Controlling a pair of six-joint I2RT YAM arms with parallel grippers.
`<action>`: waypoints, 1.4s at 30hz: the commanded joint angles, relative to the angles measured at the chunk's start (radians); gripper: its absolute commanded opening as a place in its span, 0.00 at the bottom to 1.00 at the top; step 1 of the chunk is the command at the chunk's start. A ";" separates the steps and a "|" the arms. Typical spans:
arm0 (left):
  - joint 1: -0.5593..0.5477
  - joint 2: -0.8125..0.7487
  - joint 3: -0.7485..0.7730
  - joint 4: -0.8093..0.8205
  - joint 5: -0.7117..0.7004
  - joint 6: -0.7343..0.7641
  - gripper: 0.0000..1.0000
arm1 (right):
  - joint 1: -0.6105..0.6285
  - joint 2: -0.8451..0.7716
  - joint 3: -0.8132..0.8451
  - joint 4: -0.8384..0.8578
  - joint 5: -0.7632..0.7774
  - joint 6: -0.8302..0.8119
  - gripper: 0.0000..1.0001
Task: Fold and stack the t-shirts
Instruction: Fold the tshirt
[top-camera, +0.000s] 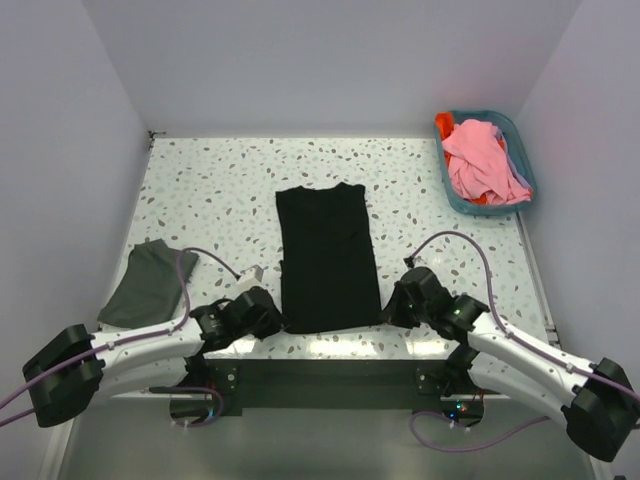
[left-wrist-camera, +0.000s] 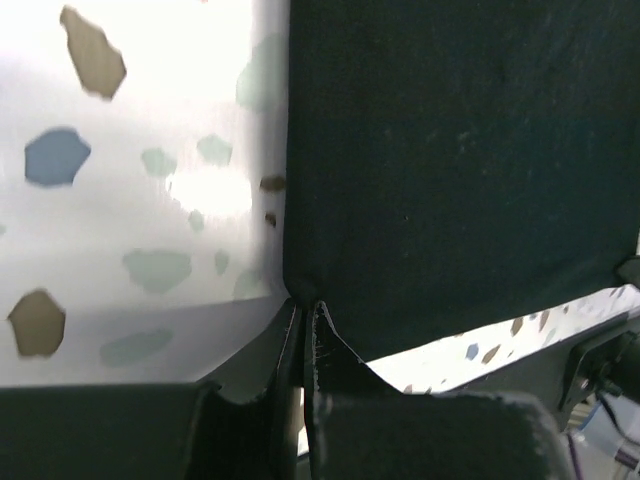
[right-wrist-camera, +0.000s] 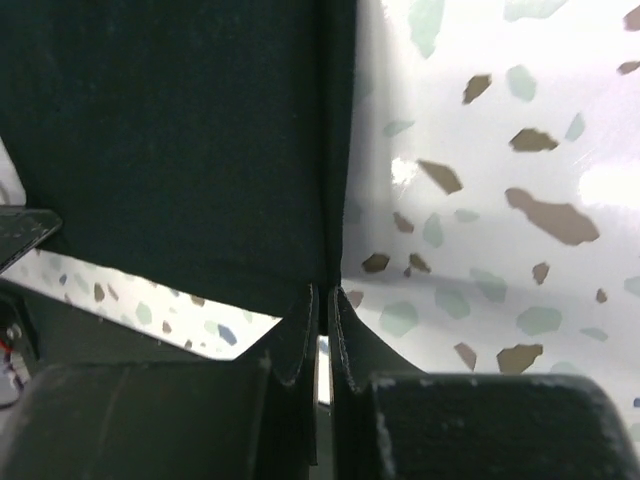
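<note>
The large black t-shirt (top-camera: 327, 255) lies flat in the middle of the table, folded into a long strip with its collar at the far end. My left gripper (top-camera: 272, 318) is shut on its near left corner (left-wrist-camera: 302, 292). My right gripper (top-camera: 390, 310) is shut on its near right corner (right-wrist-camera: 325, 285). The dark grey t-shirt (top-camera: 148, 282) lies folded at the left edge of the table. Pink (top-camera: 480, 160) and orange-red (top-camera: 445, 125) t-shirts are piled in the teal basket.
The teal plastic basket (top-camera: 520, 135) stands at the far right corner. The speckled table (top-camera: 220, 180) is enclosed by white walls. Its near edge runs just under the black shirt's hem (left-wrist-camera: 520, 330).
</note>
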 joint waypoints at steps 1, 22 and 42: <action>-0.044 -0.038 0.031 -0.240 -0.012 0.020 0.00 | 0.034 -0.069 0.057 -0.107 -0.013 -0.013 0.00; 0.238 0.082 0.594 -0.351 0.003 0.362 0.00 | 0.043 0.204 0.641 -0.327 0.202 -0.249 0.00; 0.611 1.069 1.426 0.008 0.407 0.507 0.05 | -0.474 1.053 1.171 0.038 -0.132 -0.339 0.00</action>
